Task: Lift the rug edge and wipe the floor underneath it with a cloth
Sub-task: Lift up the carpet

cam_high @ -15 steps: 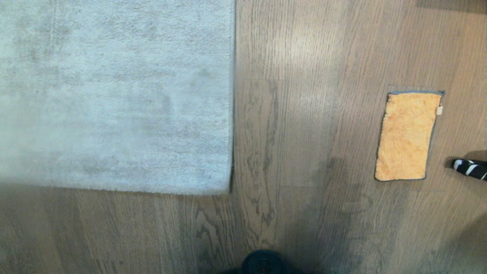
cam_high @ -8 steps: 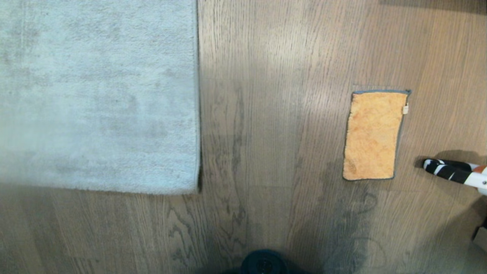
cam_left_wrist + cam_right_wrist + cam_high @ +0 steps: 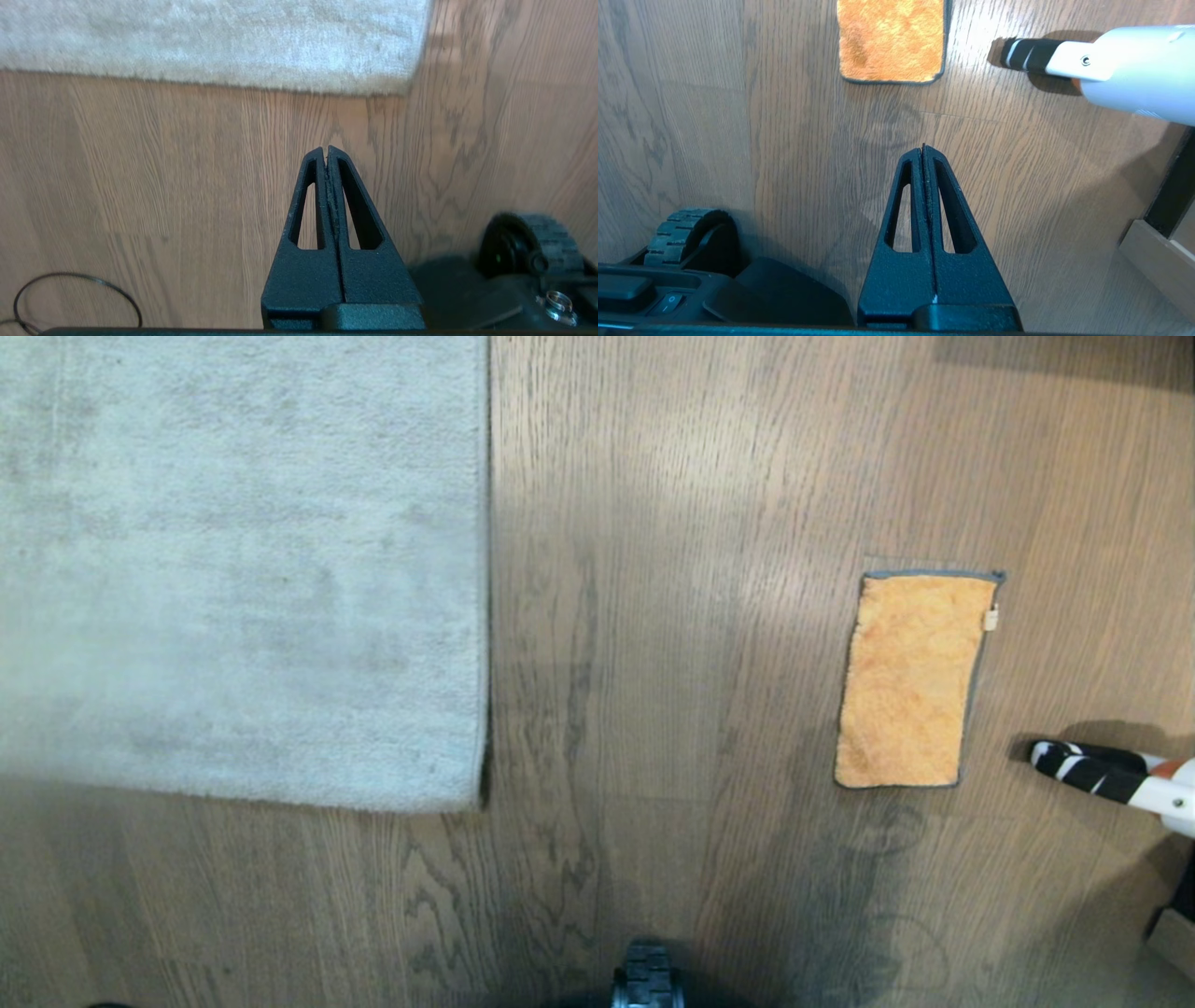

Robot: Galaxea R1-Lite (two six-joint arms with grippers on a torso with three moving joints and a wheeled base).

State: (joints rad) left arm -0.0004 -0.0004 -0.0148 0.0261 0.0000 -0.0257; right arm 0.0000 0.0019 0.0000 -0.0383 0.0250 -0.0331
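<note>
The rug edge [image 3: 484,616] lies flat on the floor [image 3: 672,616], running straight away from the robot down to a corner [image 3: 476,793] that sits near its base, and nothing has been lifted yet. Off to the right, well apart from the rug, the one orange cloth [image 3: 910,681] lies spread flat with its small white tag on the far side. In the last second the whole view has slid sideways: rug and cloth both sit further to the left than they did, which reads as the robot shifting itself rather than anything on the floor moving, and over the last half of that second it has nearly settled. I'd judge it is lining itself up between the two, so the rug corner falls to the left arm and the cloth to the right. Neither arm has begun: the left gripper [image 3: 326,151] hangs above bare floor short of the rug, jaws pressed together on nothing, and the right gripper [image 3: 923,149] hangs short of the cloth, jaws likewise together and empty. Counting up: one rug, one cloth, two grippers, and one white tool with a black-and-white striped tip [image 3: 1088,770] lying just to the right of the cloth.
</note>
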